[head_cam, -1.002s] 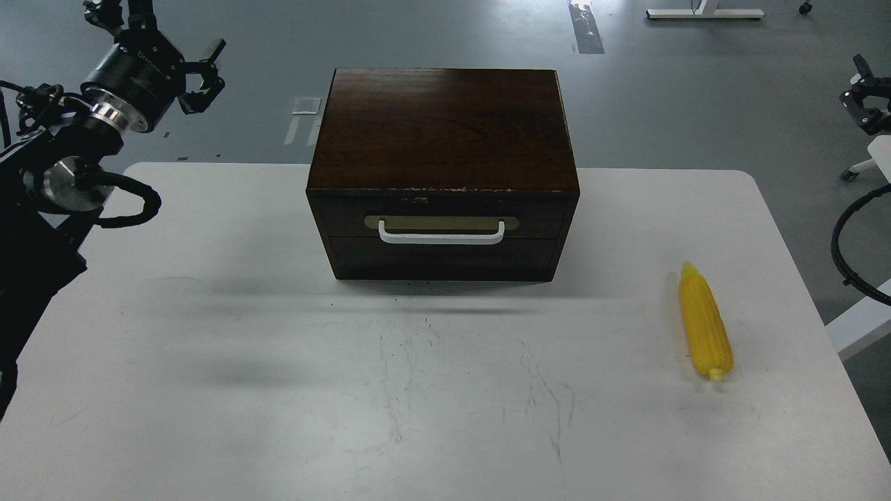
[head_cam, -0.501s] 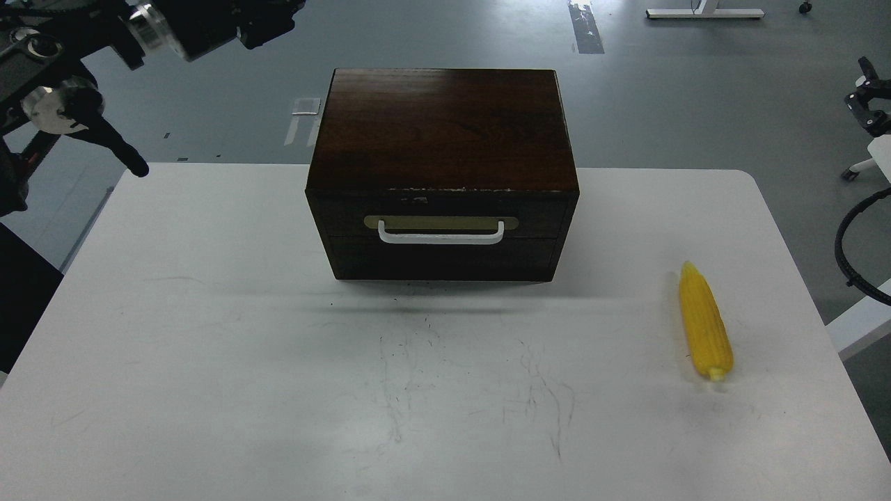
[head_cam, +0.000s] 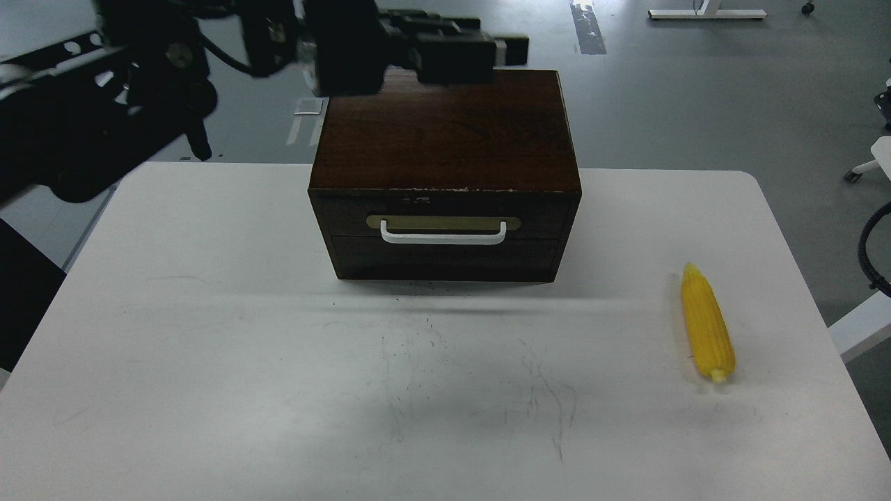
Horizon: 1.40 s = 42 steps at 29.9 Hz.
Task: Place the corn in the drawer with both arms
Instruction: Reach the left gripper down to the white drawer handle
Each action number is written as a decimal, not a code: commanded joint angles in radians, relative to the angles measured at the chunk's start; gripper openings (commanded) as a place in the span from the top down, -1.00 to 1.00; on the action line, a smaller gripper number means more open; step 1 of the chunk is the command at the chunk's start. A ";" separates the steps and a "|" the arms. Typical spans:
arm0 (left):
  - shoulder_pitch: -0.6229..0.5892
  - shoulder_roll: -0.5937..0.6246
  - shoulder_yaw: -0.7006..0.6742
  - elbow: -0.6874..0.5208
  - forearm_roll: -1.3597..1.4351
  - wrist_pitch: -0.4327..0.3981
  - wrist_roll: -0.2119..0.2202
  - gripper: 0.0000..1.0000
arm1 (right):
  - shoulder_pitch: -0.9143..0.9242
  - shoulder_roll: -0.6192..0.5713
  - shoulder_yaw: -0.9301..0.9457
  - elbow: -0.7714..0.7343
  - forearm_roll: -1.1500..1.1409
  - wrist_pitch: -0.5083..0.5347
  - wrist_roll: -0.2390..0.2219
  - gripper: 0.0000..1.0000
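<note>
The yellow corn (head_cam: 706, 323) lies on the white table (head_cam: 209, 313) at the right, pointed end away from me. The dark brown box (head_cam: 445, 132) stands at the table's far middle. Its drawer (head_cam: 445, 243) is closed, with the white bar handle (head_cam: 443, 236) facing me. My left arm reaches in from the upper left, high over the box's back edge. My left gripper (head_cam: 511, 47) is dark and blurred, so its fingers cannot be told apart. My right gripper is almost out of view. Only a sliver of it and a black cable (head_cam: 869, 250) show at the right edge.
The table's front and left parts hold only scratch marks. Grey floor lies beyond the table, with a white furniture leg (head_cam: 863, 167) at the far right.
My left arm has swung from the far left, up and to the right, and now hangs over the box's back edge. The corn and the box have not moved.
</note>
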<state>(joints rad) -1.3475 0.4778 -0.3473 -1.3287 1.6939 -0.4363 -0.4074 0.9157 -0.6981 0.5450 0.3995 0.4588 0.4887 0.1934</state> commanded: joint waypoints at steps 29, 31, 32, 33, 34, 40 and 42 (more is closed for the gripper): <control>-0.193 -0.163 0.514 0.016 0.428 0.094 -0.028 -0.69 | -0.018 -0.004 0.000 -0.004 0.000 0.000 0.000 -1.00; -0.181 -0.154 0.557 0.041 0.423 0.094 -0.028 -0.69 | -0.023 -0.003 0.001 -0.007 0.000 0.000 0.001 -1.00; -0.177 -0.153 0.557 0.043 0.423 0.094 -0.028 -0.69 | -0.023 -0.003 0.001 -0.007 0.000 0.000 0.000 -1.00; -0.177 -0.153 0.557 0.043 0.423 0.094 -0.028 -0.69 | -0.023 -0.003 0.001 -0.007 0.000 0.000 0.000 -1.00; -0.177 -0.153 0.557 0.043 0.423 0.094 -0.028 -0.69 | -0.023 -0.003 0.001 -0.007 0.000 0.000 0.000 -1.00; -0.176 -0.154 0.559 0.095 0.421 0.094 -0.028 -0.69 | -0.021 -0.003 0.001 -0.007 0.000 0.000 0.000 -1.00; -0.176 -0.151 0.559 0.103 0.420 0.094 -0.030 -0.69 | -0.021 -0.004 0.001 -0.008 0.000 0.000 0.001 -1.00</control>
<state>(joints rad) -1.5236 0.3252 0.2115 -1.2422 2.1155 -0.3424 -0.4359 0.8930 -0.7008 0.5461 0.3928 0.4586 0.4887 0.1933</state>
